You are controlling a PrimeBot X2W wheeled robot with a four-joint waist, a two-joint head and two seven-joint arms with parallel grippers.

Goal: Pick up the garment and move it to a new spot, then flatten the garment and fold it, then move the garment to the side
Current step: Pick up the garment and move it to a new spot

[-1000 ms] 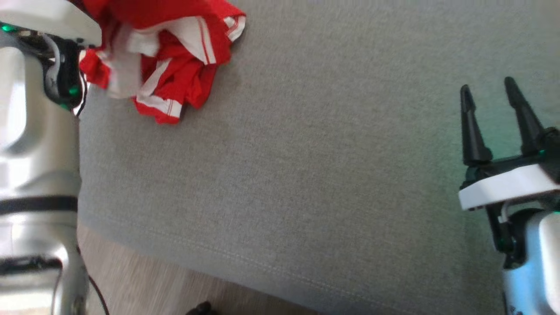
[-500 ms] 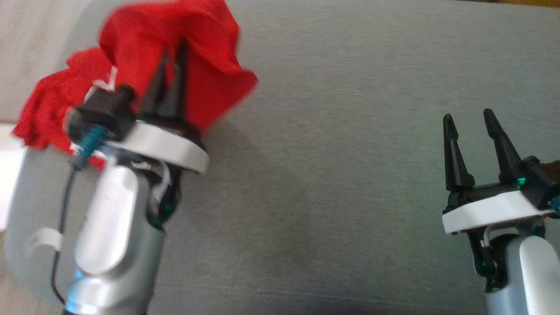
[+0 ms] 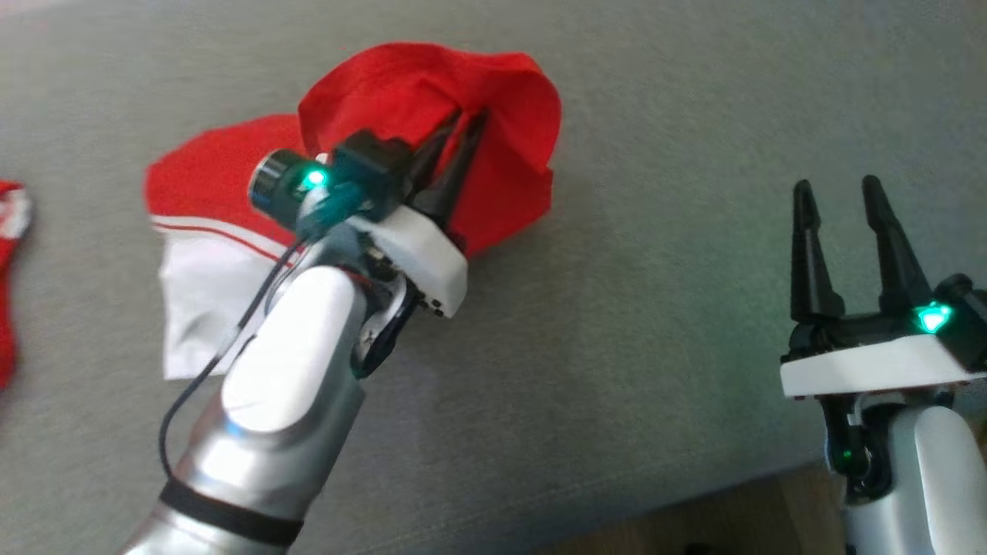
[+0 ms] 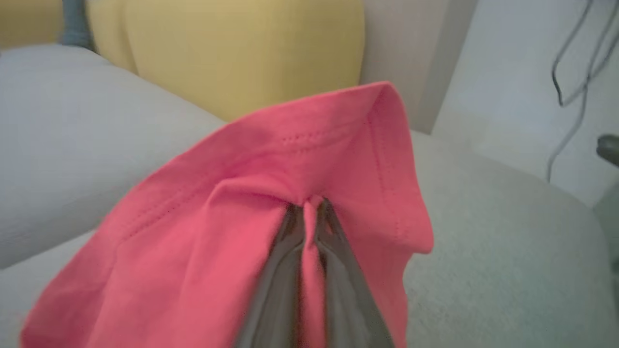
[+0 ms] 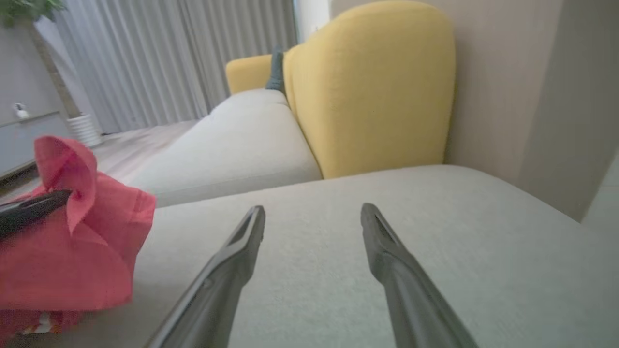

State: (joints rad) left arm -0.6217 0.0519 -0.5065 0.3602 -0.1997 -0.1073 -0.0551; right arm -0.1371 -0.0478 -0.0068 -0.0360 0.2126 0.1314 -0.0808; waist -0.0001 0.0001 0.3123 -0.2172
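A grey upholstered seat cushion (image 3: 655, 116) carried everything before me, its near edge meeting a wooden floor (image 3: 717, 516) at the near right. On it, left of the middle, lay the red garment (image 3: 208, 169), its white panel spread flat toward me and its right part raised off the fabric. At the far left edge lay another red-and-white piece (image 3: 9, 223), possibly a separate cloth.

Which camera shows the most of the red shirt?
The head view: the garment lies on the cushion, red cloth and white panel both visible, left gripper pinching a fold. The left wrist view gives a close-up of that red fold; the right wrist view catches a red bunch at its left edge.
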